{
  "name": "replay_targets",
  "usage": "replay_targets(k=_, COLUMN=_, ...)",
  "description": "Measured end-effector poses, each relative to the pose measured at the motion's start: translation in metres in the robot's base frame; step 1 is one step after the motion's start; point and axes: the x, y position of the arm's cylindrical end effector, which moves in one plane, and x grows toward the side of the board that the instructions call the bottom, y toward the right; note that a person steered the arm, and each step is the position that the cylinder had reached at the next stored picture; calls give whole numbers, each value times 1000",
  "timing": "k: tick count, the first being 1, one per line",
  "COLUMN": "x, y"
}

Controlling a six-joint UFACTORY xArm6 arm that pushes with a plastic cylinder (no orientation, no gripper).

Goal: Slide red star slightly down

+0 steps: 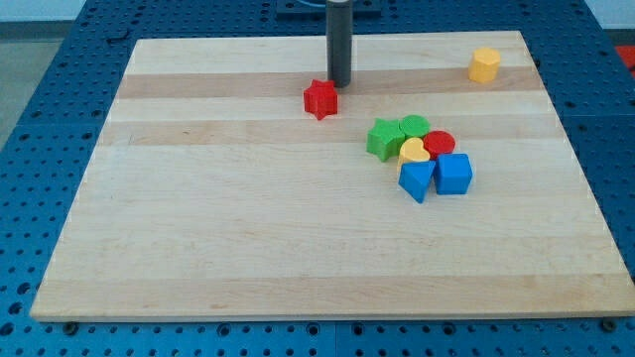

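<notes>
The red star (320, 99) lies on the wooden board (248, 218), above the board's middle. My tip (340, 83) comes straight down from the view's top and rests just above and to the right of the star, close to or touching its upper right point.
A cluster sits right of centre: a green star (384, 139), a green block (415, 127), a red cylinder (440, 143), a yellow heart (414, 152), and two blue blocks (417, 180) (454, 174). A yellow hexagon block (484, 65) lies at the top right.
</notes>
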Motion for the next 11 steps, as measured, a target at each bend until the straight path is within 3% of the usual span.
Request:
replay_targets(k=2, x=61, y=8)
replay_targets(k=7, x=-4, y=-3)
replay_targets(k=10, x=98, y=-19)
replay_targets(k=11, x=98, y=-19)
